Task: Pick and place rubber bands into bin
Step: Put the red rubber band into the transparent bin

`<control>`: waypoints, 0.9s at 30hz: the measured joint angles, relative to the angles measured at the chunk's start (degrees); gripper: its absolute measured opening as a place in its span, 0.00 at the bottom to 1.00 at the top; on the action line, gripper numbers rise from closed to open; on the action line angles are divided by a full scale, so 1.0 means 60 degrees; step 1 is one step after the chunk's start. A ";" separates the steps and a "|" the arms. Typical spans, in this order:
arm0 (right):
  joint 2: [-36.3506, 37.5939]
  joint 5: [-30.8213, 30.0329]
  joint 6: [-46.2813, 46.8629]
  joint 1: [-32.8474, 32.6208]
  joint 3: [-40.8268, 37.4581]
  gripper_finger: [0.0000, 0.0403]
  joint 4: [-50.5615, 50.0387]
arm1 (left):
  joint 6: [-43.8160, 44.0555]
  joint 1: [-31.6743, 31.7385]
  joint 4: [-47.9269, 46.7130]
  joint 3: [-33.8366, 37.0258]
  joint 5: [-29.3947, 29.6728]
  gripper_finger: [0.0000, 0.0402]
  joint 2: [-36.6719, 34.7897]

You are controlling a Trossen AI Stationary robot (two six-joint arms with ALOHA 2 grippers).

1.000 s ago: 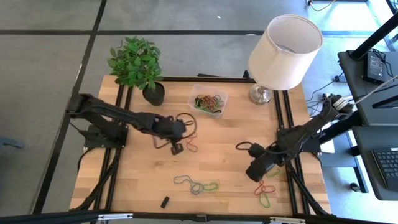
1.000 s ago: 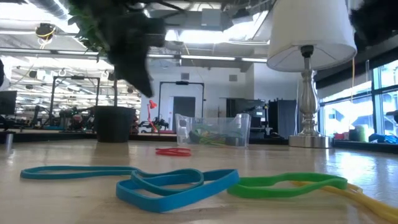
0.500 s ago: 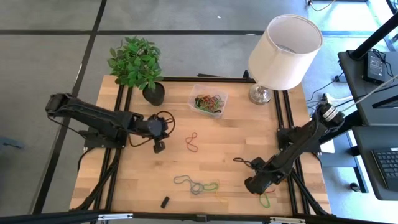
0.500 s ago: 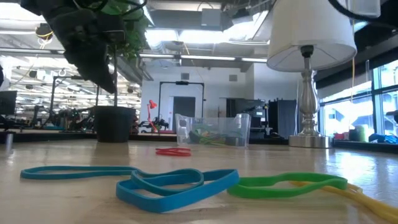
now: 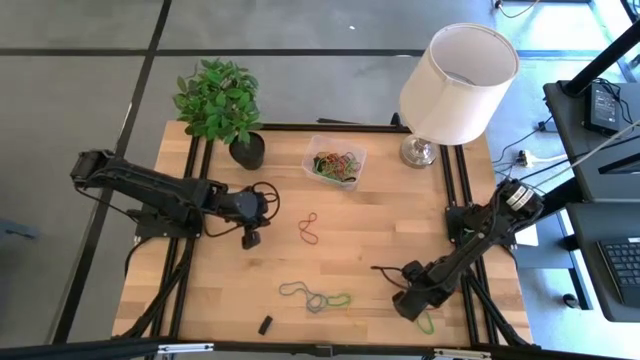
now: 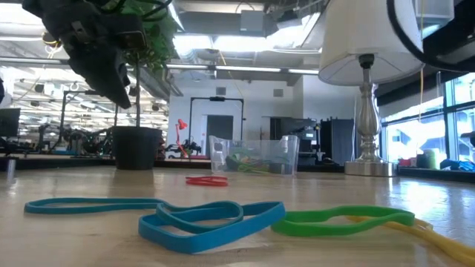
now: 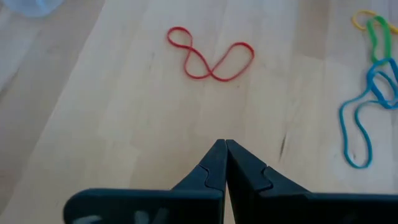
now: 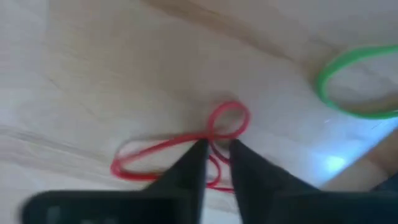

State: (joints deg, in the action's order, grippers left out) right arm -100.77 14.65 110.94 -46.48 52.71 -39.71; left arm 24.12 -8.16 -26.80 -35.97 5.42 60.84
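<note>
Right gripper, jaws narrowly parted, astride a red rubber band on the bench (near edge). Left gripper, jaws closed and empty. Bin holds bands.

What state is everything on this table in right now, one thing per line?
Bin: upright, holding several rubber bands.
Red band: loose and twisted on the table, untouched.
Blue and green bands: loose near the front edge.
Left gripper: jaws shut, empty.
Right gripper: jaws nearly closed, straddling a twisted red band.
Lamp: upright.
Potted plant: upright.
</note>
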 joint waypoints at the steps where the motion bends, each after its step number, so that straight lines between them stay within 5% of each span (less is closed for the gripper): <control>1: -0.0003 -0.0008 0.0171 0.0041 0.0000 0.13 0.0056 | -0.0063 0.0000 -0.0001 0.0000 -0.0097 0.00 0.0000; 4: 0.0146 -0.0374 0.0476 0.0118 0.0089 0.03 0.0063 | -0.0225 0.0000 -0.0066 0.0000 -0.0242 0.00 0.0004; 14: 0.0266 -0.2697 -0.0297 0.1105 0.2511 0.01 -0.1964 | -0.1490 0.0000 -0.0074 0.0000 -0.0426 0.00 0.0007; 27: 0.0281 -0.5497 -0.5239 0.3984 0.6207 0.00 -0.5253 | -0.2298 0.0004 -0.0070 0.0000 -0.0330 0.00 0.0011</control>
State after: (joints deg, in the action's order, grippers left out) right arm -99.09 -18.33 79.51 -22.57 89.95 -71.22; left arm 10.33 -8.14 -27.22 -35.97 3.44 60.90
